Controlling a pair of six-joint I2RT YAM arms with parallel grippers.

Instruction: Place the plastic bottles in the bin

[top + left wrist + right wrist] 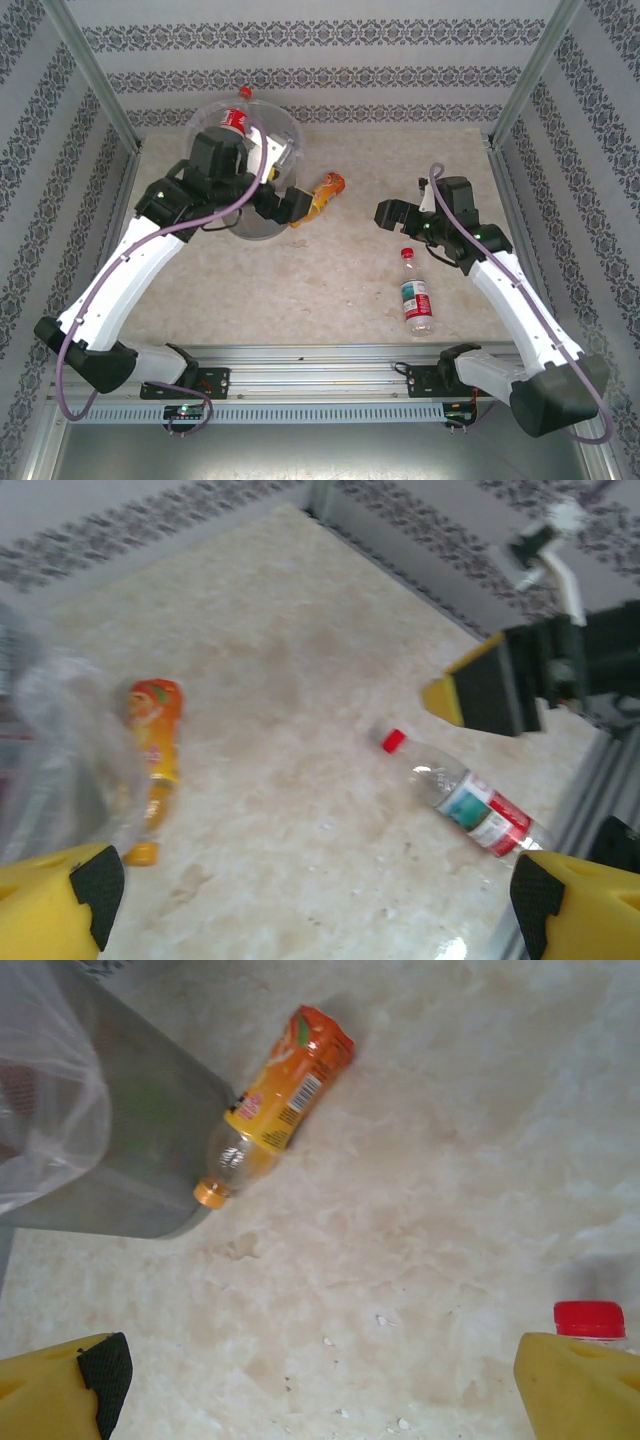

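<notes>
I look down on a bench (330,290) topped in pale cream marbled stone with faint brown mottling. A back wall (320,60) and two side walls (40,200) close it in on three sides, all papered light grey with horizontal bands of dark damask ornament. Bare metal posts (98,85) rise at the back corners, leaning outward in my view. Along the near edge runs a slotted silver aluminium rail (320,365), and below it lies a plain grey panel (300,450). The light is soft and even; shadows stay faint.
</notes>
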